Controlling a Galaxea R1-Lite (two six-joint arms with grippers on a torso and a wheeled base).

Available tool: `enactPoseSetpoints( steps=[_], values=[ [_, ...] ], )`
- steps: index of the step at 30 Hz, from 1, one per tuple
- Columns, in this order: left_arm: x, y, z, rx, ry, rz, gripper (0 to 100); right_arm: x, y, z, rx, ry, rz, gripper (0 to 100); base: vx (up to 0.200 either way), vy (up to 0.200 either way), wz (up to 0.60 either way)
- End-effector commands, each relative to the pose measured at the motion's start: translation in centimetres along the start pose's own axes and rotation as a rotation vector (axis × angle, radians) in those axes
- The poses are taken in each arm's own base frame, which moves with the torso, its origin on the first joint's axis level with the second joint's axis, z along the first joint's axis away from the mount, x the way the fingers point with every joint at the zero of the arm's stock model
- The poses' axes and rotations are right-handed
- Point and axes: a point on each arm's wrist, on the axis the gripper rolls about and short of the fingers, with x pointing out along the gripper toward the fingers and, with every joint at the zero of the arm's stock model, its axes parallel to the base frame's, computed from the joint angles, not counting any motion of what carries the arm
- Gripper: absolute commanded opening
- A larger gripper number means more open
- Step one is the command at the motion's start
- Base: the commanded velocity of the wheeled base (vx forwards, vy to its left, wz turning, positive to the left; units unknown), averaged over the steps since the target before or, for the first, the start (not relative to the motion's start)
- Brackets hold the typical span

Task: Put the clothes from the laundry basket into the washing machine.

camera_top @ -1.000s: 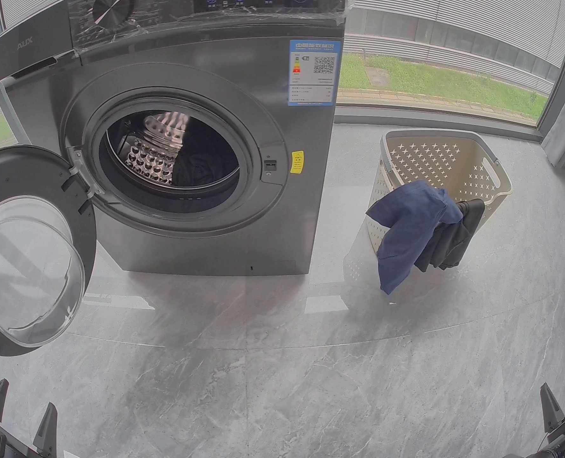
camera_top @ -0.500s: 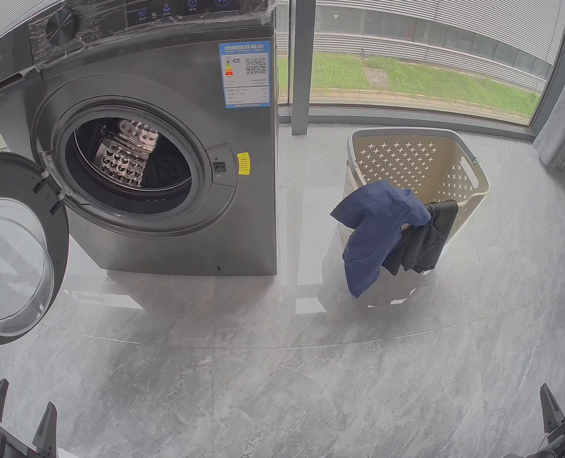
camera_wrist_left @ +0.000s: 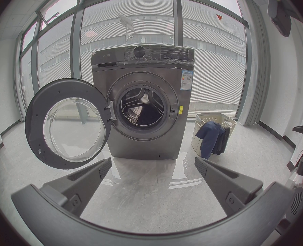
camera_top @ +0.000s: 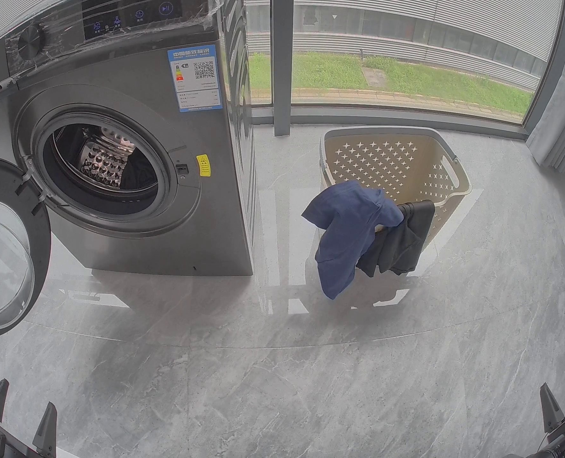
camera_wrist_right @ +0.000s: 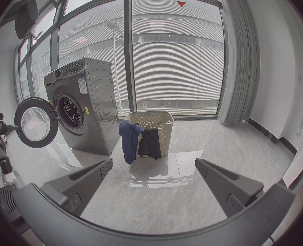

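Left claw point(camera_wrist_left: 152, 160) and right claw point(camera_wrist_right: 153, 161) hang wide open, empty, far from the laundry basket point(camera_wrist_right: 166, 131).

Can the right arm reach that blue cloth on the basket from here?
Probably not yet: the right gripper is open but far from the blue cloth, bare floor between them. Nothing blocks it; rolling closer should do.

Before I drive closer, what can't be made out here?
Laundry basket bottom, head view: hidden by the blue garment and black garment draped over its near rim.
Washing machine drum, left wrist view: a dark mass inside, too dim to identify.
Door, head view: cut off by the left edge.
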Motion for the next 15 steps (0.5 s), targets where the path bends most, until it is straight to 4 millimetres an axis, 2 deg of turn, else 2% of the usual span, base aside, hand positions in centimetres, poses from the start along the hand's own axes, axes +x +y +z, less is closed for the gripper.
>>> enactPoseSetpoints(
  steps=[1,2,8,15],
  values=[
    [0.02,0.01,-0.51,-0.001,0.002,0.001,100,0.02,0.00,-0.51,0.000,0.003,0.000,100,0.000,-0.200,0.00],
    [0.02,0.01,-0.51,-0.003,0.002,0.001,100,0.02,0.00,-0.51,0.000,0.003,0.000,100,0.000,-0.200,0.00],
    [0.02,0.01,-0.52,-0.003,0.004,0.001,100,0.02,0.00,-0.51,0.000,0.003,0.000,100,0.000,0.000,0.00],
    [0.02,0.01,-0.52,-0.003,0.004,0.001,100,0.02,0.00,-0.51,0.000,0.003,0.000,100,0.200,0.000,0.00]
  ],
)
